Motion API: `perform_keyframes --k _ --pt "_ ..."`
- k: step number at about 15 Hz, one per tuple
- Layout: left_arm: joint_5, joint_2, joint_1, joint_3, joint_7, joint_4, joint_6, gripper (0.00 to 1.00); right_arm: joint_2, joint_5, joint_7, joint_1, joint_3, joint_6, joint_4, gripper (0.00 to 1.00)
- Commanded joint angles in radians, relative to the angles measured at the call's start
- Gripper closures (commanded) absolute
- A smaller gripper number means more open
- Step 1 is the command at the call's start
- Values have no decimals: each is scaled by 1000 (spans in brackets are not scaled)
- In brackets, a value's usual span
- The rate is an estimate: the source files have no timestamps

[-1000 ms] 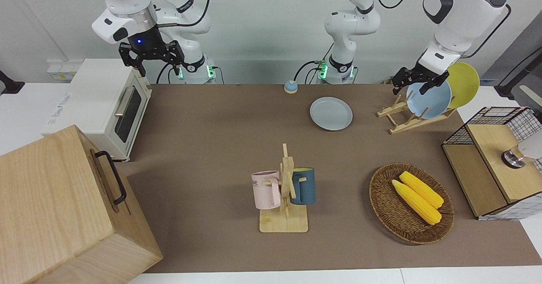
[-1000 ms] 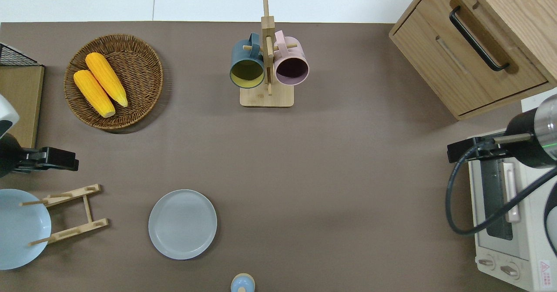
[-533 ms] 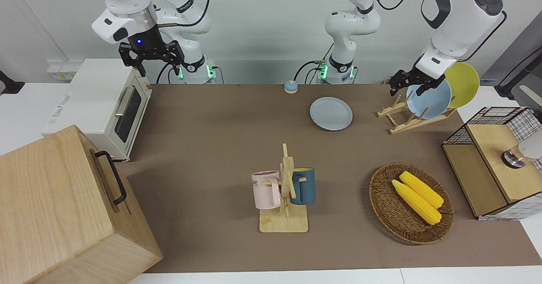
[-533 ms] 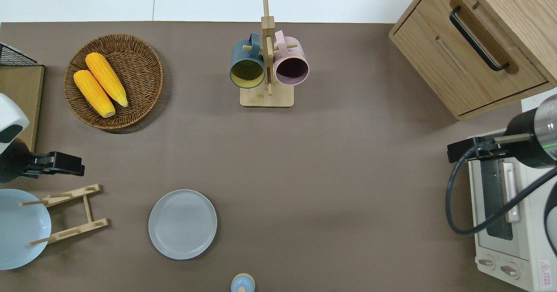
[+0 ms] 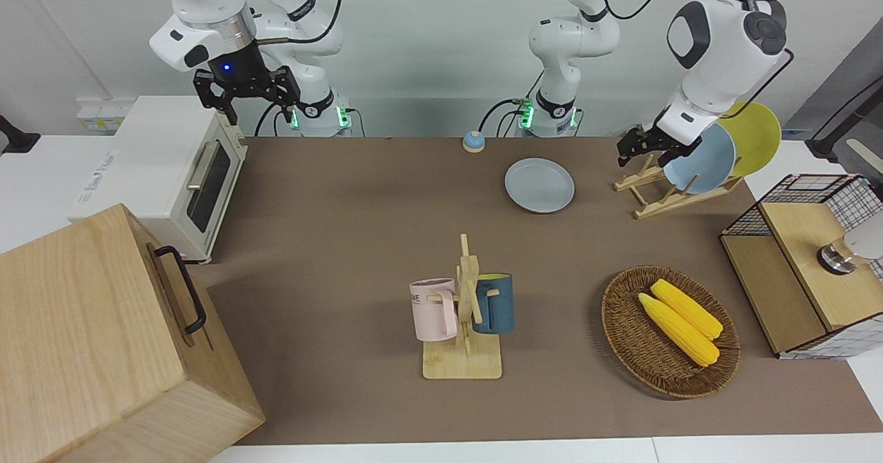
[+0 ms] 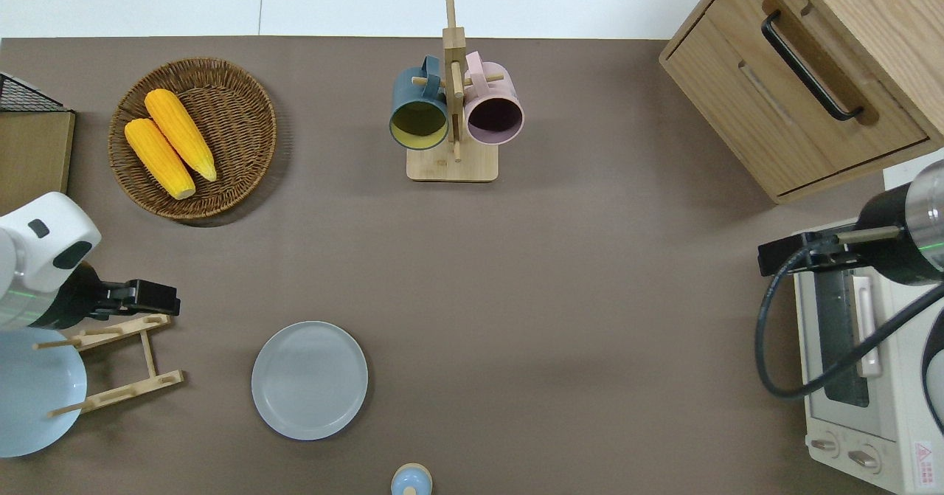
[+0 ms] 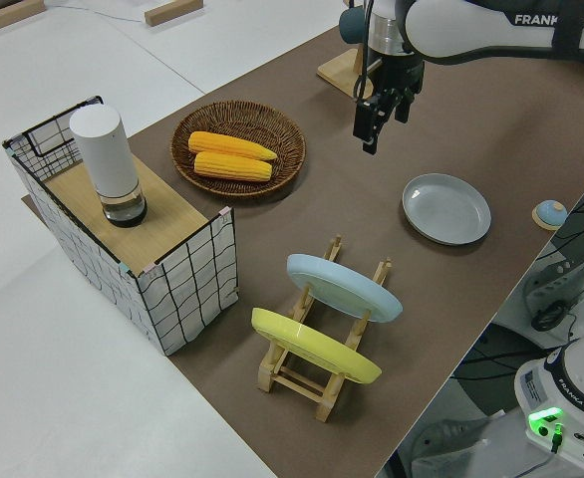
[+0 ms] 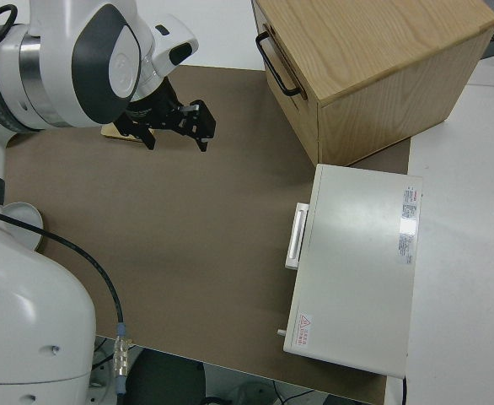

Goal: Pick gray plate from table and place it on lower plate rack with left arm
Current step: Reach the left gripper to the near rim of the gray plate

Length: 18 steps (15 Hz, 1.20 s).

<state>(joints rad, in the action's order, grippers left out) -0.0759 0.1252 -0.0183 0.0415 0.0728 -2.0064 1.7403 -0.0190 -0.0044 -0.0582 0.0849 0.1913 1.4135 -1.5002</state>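
Your left gripper [image 6: 151, 305] hangs empty, fingers apart, above the rack [image 6: 118, 362], since the gray plate [image 6: 309, 380] lies flat near the table's [image 6: 590, 296] edge by the robots.

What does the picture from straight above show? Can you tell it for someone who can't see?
A gray plate lies flat on the brown table, beside a small wooden plate rack that holds a light-blue plate. The left gripper hangs over the rack's edge, holding nothing. Farther from the robots are a basket of corn and a mug stand.

pale gray plate [image 6: 309, 380], matte brown table [image 6: 575, 281], light-wood rack [image 6: 89, 341], light-blue plate [image 6: 33, 392], yellow plate [image 5: 757, 135]
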Motion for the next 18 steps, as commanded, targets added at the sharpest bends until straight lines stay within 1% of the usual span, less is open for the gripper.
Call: perform_keyframes --k 1,5,10,17,18 --pt "-18 90 11 5 1 -150 82 5 -2 7 0 7 5 -14 6 11" --pt "-25 137 18 -20 1 -265 163 2 -2 7 0 7 5 -14 6 11" --pt "-27 182 32 -23 -1 -409 297 5 -2 7 1 7 5 -14 6 13" --pt "-27 186 80 -25 -14 -566 470 5 -2 7 0 7 7 -13 6 11" --pt "-27 186 92 -28 -14 -578 481 5 -2 7 0 7 5 -14 6 11"
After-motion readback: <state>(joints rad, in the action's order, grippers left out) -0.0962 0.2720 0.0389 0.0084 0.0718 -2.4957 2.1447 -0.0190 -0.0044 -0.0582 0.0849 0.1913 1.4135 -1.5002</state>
